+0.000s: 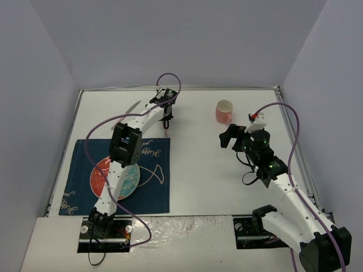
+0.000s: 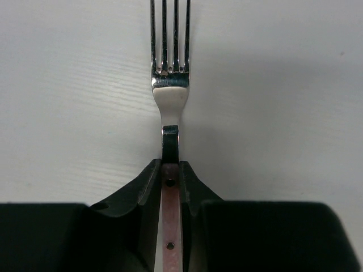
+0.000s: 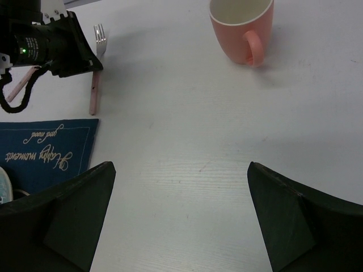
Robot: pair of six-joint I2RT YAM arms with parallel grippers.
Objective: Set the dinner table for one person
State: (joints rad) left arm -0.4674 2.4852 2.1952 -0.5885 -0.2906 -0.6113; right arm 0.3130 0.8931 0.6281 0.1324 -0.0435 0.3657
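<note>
**Setting about half laid: fork in the grip, cup and another utensil unplaced**

The large matte white rectangular dinner table (image 1: 215, 187) spreads under and all around both claws. There is 1 of it.

1 navy cloth placemat with a white fish drawing (image 1: 156, 192) lies on the near side of the left claw (image 2: 171, 170), towards that arm's base. On it sits 1 round red-and-teal plate (image 1: 131, 175). By my reading, those 2 items are done.

1 pink ceramic cup (image 1: 224, 111) stands just beyond the right claw (image 3: 180, 167), well apart from the mat, so I judge it unplaced. The right claw is spread wide, with nothing between its fingers.

The left claw is closed tight on the pink handle of 1 fork with silver tines (image 2: 170, 96), which point away from it. The fork is low over the table beyond the mat's far edge, so it is not yet set beside the plate.

1 slim silver utensil (image 1: 134, 106), possibly a knife, lies to the left of the left claw, also off the mat. No spoon or napkin is visible.
</note>
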